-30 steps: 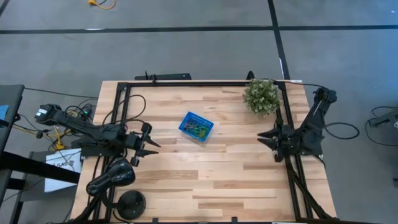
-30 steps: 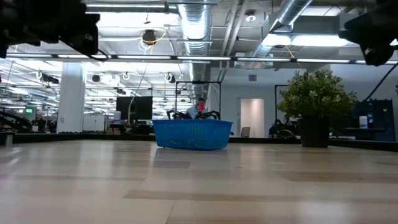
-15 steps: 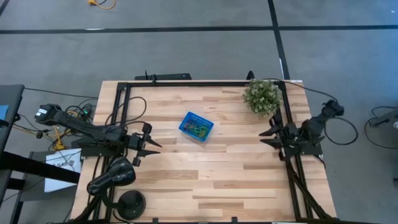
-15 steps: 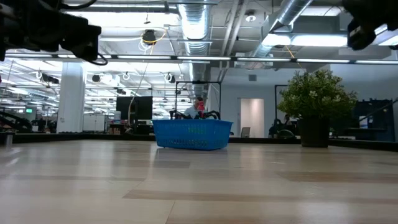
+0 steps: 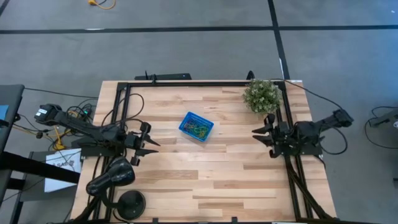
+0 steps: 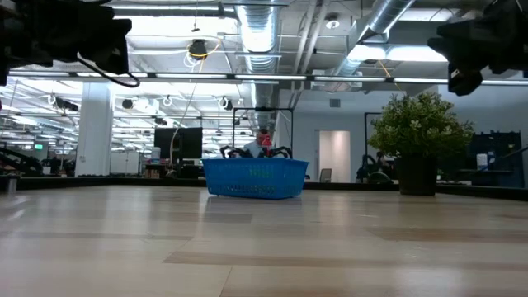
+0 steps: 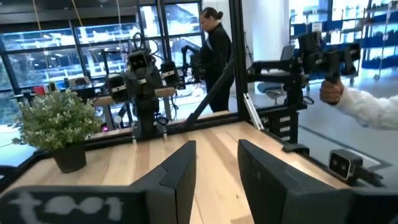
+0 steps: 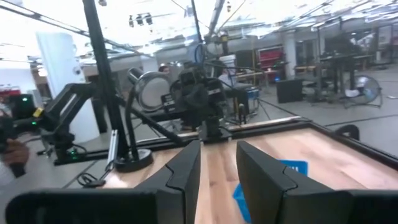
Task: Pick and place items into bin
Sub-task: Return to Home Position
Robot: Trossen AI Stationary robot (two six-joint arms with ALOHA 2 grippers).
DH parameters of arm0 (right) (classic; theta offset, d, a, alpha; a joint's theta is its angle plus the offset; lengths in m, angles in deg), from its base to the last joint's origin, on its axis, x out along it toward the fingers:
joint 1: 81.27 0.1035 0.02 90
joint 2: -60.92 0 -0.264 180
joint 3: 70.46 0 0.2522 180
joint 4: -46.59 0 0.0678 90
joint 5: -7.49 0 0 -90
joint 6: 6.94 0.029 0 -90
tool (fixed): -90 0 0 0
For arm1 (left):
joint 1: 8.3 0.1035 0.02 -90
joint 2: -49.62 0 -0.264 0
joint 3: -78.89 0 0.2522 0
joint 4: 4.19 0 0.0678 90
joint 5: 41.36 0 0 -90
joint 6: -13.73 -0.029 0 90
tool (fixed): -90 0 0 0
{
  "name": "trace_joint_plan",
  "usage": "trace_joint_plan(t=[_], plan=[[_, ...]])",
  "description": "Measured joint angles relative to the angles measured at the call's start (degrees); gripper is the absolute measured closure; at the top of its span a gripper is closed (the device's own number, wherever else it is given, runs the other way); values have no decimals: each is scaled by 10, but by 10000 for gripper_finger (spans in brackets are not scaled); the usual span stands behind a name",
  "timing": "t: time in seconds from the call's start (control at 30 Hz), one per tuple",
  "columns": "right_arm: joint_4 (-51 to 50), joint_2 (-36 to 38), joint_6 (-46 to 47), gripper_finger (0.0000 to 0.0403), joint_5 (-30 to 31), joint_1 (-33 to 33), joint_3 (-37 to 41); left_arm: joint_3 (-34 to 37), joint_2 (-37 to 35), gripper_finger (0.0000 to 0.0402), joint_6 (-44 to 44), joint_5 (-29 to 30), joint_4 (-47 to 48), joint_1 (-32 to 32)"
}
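Bands (image 5: pixel 199 130) lay in bin (image 5: pixel 186 119); I judged homing step. Left claw (image 5: pixel 149 142), right claw (image 5: pixel 259 135) open, empty; next, park arms.

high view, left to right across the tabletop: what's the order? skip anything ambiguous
left gripper → blue bin, with the rubber bands inside it → right gripper

Table (image 5: pixel 211 180): pale wood planks, black frame (image 5: pixel 186 84) round the edges.
Bin (image 5: pixel 185 122): blue, near the middle, coloured loops (image 5: pixel 198 129) inside.
Plant (image 5: pixel 262 96): potted, back right corner.
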Motion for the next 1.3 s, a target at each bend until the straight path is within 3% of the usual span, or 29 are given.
trace_joint_plan(t=[0.17,0.3,0.57,0.77,1.1,1.3], plan=[[-12,0,15,305,-50,-25,0,0,0,292,-5,0,38,0],[-37,0,8,305,-53,-38,0,0,1,292,1,9,94,0],[-61,0,6,305,-37,-67,0,0,0,292,24,130,159,0],[-60,0,6,305,-37,-71,0,0,1,292,59,143,206,0],[-60,0,6,305,-37,-71,1,0,0,292,-12,121,77,0],[-60,0,6,305,-37,-71,1,0,0,292,19,121,110,0]])
